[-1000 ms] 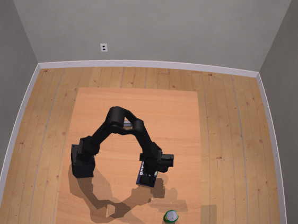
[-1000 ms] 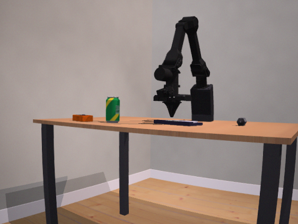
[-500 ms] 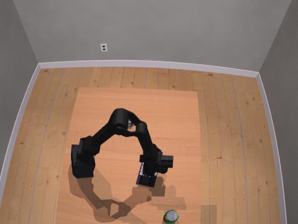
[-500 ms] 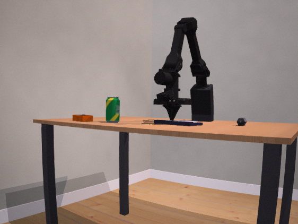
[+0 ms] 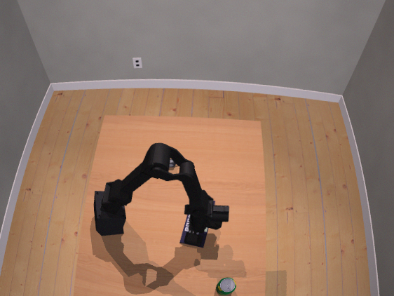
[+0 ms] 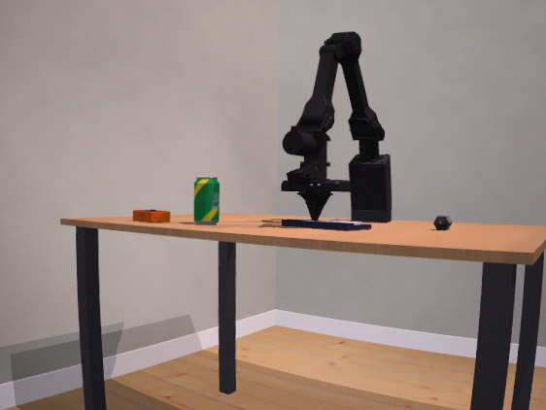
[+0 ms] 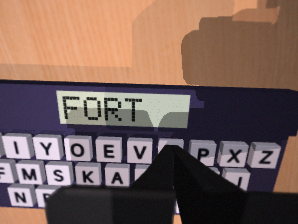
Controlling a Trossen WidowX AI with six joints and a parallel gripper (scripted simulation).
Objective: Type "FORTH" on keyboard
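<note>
Keyboard (image 6: 326, 223) lies flat on bench (image 6: 413, 243), centre of exterior view, well out in front of arm base (image 6: 370, 187).

Pincer (image 7: 172, 150) pressed together, pinching nothing; fingers form single blunt point, likely so one key gets struck, not neighbours. In wrist view tip sits lower centre, over top-row key between V and P, key itself hidden.

Display (image 7: 123, 108) reads FORT; judged only H left.

Soda can (image 6: 206, 199), orange block (image 6: 152, 216), dark polyhedron (image 6: 442, 222) stand well apart, clear of arm's path.
</note>
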